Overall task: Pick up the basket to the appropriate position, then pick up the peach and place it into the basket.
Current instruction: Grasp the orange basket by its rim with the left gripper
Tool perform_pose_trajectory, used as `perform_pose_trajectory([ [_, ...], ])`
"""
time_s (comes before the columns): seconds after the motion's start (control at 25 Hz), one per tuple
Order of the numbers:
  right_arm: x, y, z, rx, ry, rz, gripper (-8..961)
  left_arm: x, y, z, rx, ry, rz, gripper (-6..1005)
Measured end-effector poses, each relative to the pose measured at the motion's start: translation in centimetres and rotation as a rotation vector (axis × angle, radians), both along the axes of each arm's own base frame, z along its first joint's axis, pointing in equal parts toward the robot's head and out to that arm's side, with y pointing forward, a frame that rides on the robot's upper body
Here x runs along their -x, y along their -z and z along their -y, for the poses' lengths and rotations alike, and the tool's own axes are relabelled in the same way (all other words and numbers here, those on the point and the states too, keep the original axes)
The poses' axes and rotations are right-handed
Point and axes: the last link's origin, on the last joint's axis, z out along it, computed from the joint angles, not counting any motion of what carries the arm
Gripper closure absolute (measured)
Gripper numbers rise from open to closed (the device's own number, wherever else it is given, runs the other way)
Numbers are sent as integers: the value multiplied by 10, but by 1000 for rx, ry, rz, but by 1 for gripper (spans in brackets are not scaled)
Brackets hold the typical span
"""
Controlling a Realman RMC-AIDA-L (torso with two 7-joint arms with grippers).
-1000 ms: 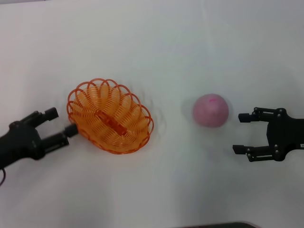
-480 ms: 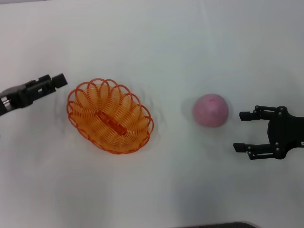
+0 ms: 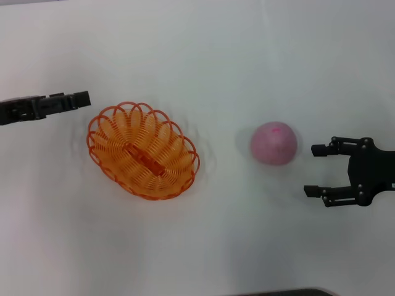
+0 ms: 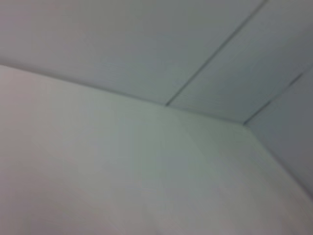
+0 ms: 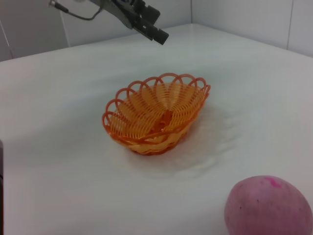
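Left gripper sits at far left, raised off the table, just beyond the basket's far-left rim and not touching it; its fingers are spread open, holding nothing. The right wrist view also shows it hanging in the air above and behind the basket. Basket lies left of centre, empty, resting flat on the table. Peach sits right of centre, well apart from the basket. Right gripper at far right, jaws spread wide, holding nothing, tips pointed toward the peach and just beside it, no contact.
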Motion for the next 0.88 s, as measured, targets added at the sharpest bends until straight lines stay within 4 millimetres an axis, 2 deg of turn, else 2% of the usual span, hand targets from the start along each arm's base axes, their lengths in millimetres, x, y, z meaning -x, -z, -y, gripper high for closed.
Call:
perform_pose_trajectory([
  [0.32, -1, 0, -1, 1, 4, 9, 84, -28, 13, -24, 97, 37, -321, 127],
  [0.64, -2, -1, -2, 0, 9, 12, 84, -56, 30, -38, 143, 114, -462, 127],
  [0.88, -2, -2, -2, -1, 8, 13, 85, -64, 44, -44, 172, 136, -589, 126],
])
